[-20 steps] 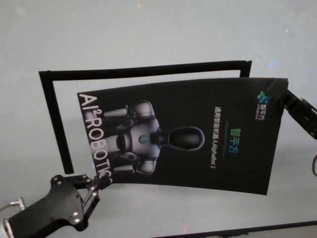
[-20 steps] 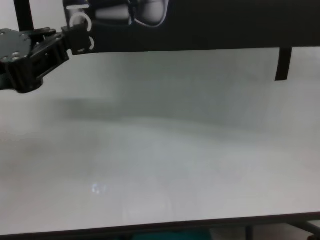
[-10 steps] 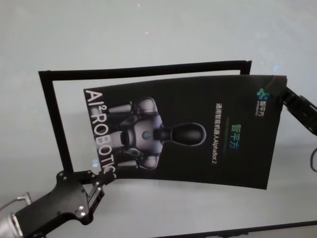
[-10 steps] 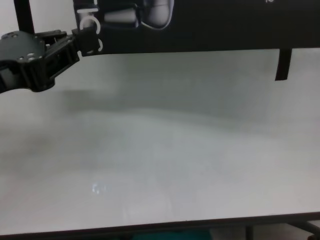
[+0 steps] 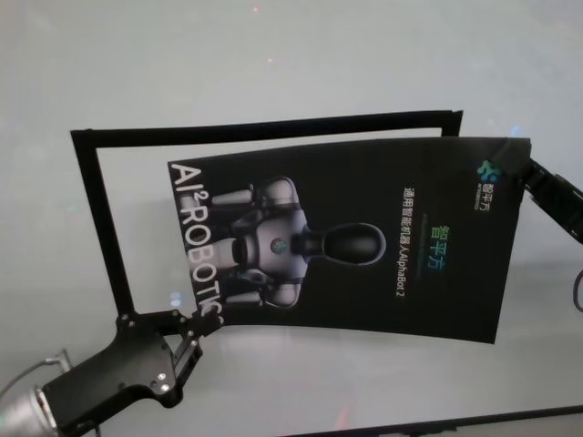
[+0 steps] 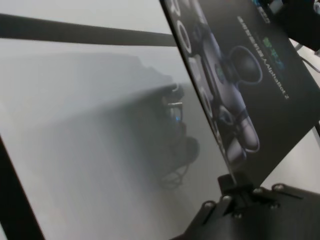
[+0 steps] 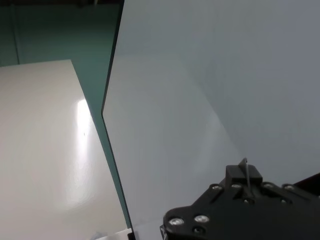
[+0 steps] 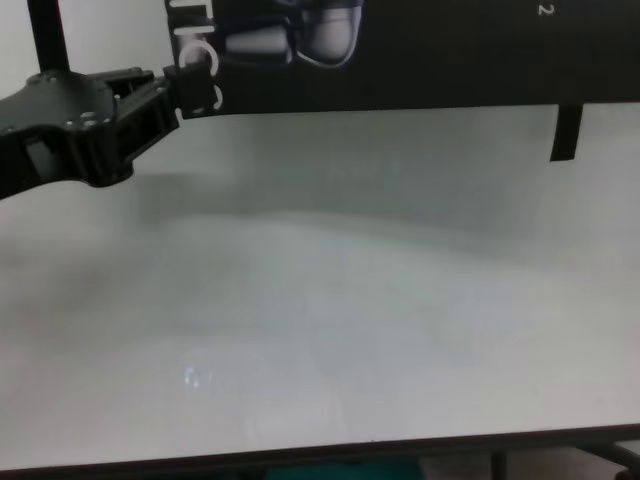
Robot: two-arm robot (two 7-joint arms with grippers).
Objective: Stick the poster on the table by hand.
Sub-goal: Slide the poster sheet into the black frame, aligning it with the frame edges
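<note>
The large black rectangular paper poster [image 5: 364, 241] with white lettering and a grey robot image is held above the plain white glossy table [image 5: 273, 64], overlapping the thin black strip frame [image 5: 96, 214] marked there. Its near left corner is clamped in the left gripper [image 5: 202, 320], its far right corner in the right gripper [image 5: 526, 168]. Lowering and pressing flat appear to remain. No containers are visible.
</note>
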